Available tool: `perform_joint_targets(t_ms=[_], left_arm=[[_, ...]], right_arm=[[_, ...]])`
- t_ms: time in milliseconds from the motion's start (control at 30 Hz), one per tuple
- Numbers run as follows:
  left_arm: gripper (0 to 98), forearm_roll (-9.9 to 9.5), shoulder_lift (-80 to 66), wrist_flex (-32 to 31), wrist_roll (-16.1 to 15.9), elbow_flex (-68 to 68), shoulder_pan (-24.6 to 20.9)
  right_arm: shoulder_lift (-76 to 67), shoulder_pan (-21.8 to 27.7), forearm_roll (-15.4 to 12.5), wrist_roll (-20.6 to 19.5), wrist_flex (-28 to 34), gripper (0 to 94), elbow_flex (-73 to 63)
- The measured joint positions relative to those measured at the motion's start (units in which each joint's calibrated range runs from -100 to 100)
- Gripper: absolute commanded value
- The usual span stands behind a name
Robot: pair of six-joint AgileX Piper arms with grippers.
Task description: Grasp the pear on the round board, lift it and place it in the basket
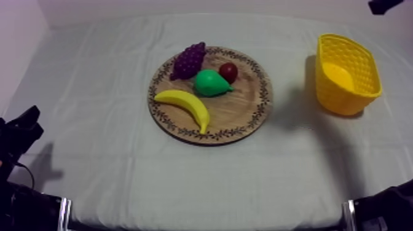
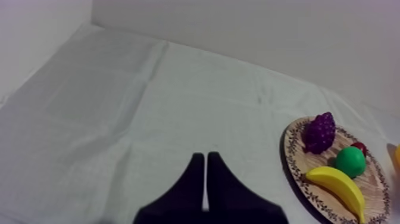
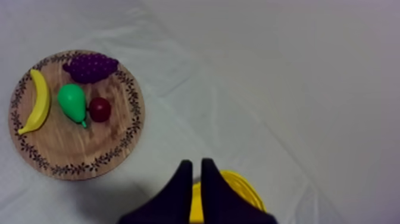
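Pear (image 1: 212,83) on wooden board (image 1: 241,113), long axis left-right, stem toward yellow basket (image 1: 348,92); right hand (image 3: 195,162), fingers together, hovers above basket, pear to its left.

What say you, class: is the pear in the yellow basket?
No, the pear lies on the wooden board, apart from the yellow basket.

A table (image 1: 184,203) covered by a creased grey-white cloth (image 1: 92,80) stands against a plain pale wall (image 1: 184,6). A side wall (image 1: 15,37) joins it at the left. Soft light casts faint shadows (image 1: 46,166).
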Motion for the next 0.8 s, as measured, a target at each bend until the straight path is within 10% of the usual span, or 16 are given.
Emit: perform_joint_targets(t_ms=[400,800], left_arm=[[0.1,0.0,0.0,0.0,0.0,0.0,0.0],[0.1,0.0,0.0,0.0,-0.03,0.0,0.0]], right_arm=[[16.94,-4.83,2.34,0.79,4.73,17.5,-11.92],[29.0,-11.48,3.36,-0.6,8.28,67.9,-18.55]])
